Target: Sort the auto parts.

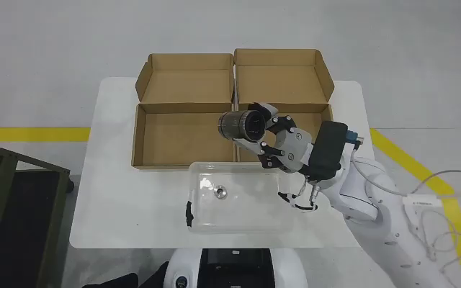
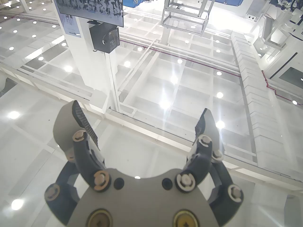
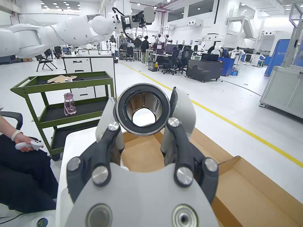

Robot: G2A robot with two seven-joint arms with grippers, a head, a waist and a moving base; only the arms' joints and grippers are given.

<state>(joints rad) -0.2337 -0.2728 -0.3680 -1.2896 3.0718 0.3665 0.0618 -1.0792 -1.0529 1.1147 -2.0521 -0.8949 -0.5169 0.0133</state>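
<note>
Top view first: the right pincer (image 1: 261,131) is clamped on a dark cylinder (image 1: 240,126). It's held sideways in the middle of the frame, up over the seam between the left box (image 1: 180,140) and the right box (image 1: 284,79). I can't call which one it's above. My guess is it rides high to clear the cardboard walls before a drop. Below centre sits the clear bin (image 1: 194,216) on the white surface (image 1: 115,180). One small part (image 1: 220,192) lies in it, likely the next thing to sort.

Left wrist view: the left pincer (image 2: 142,124) is spread wide, with nothing between its ribbed fingers (image 2: 82,119), and it's aimed at the ceiling. It looks parked out of the way, I'd say, so the other arm has the boxes to itself.

Right wrist view: the right pincer (image 3: 144,106) grips the cylinder (image 3: 144,87) across its outer wall, a finger on either side. The open bore faces the camera and you can see straight through it. A box (image 3: 142,157) lies open right beneath. A side grip like this should let the part fall cleanly once the fingers part.
</note>
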